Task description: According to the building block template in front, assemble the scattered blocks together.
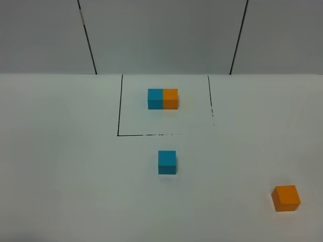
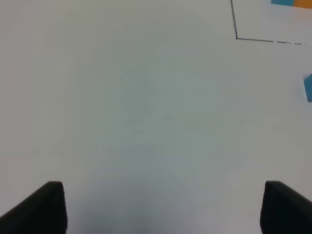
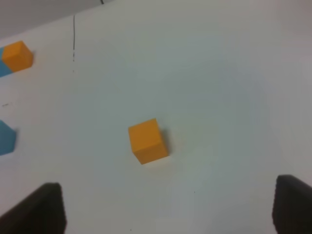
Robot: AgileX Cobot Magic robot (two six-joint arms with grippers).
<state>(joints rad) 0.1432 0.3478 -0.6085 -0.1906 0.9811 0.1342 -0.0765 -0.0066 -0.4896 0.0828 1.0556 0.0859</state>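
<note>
The left claw (image 2: 165, 207) hangs over bare white bench (image 1: 60, 166) with its two dark fingers (image 2: 46, 207) spread wide and nothing between them. Ahead of it and well off toward the right arm's side, only a sliver of the loose blue cube (image 2: 308, 87) shows at the rim of its camera's picture. Farther ahead on that same side is a corner of the black-lined square (image 2: 236, 29), and inside it the near edge of the building block template (image 2: 291, 2).

The right claw (image 3: 168, 207) is also wide open and holds nothing. The loose orange cube (image 3: 147, 141) sits on the bench straight ahead of it, roughly in line with the gap between its fingers and clear of both, turned a little askew. The blue cube lies off to that claw's side toward the left arm, well apart from the orange one. The template is farther out still, beyond the blue cube.

From the high camera, the template is a blue block and an orange block joined side by side, the blue one on the left arm's side. It sits toward the back of the square, whose near line is broken in places. The blue cube rests just outside that near line.
</note>
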